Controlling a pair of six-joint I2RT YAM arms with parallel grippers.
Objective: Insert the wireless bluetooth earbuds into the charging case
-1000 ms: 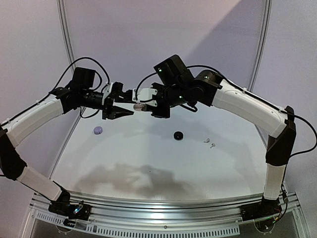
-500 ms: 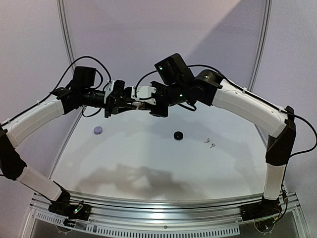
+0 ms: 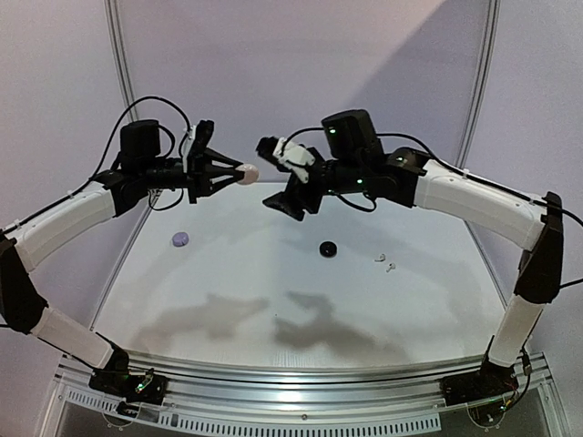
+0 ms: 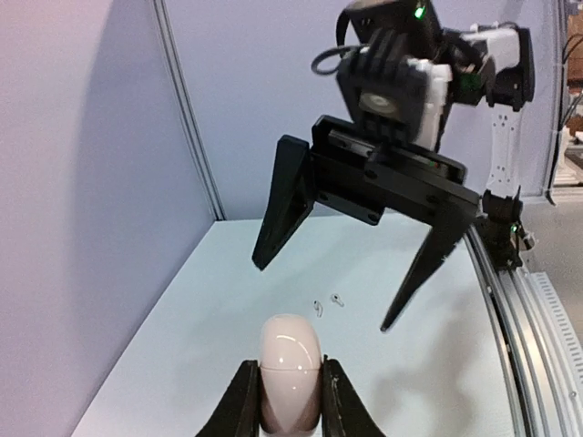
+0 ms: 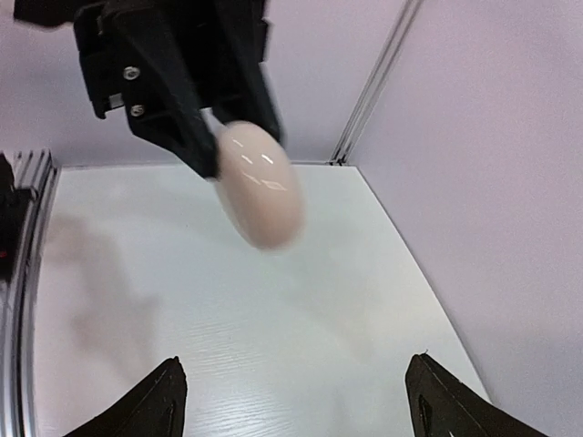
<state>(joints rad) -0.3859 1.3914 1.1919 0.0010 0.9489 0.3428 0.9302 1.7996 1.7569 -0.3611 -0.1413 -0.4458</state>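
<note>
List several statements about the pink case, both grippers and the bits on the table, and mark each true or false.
1. The left gripper is shut on the glossy pale pink oval case. True.
2. The right gripper grips that case too. False: its jaws stand open, clear of it.
3. The case rests on the white table. False: it is held in the air above it.
4. Two tiny white earbuds lie on the table on the right arm's side. True.
5. The small lavender round object touches the small black round object. False: they lie well apart.
</note>
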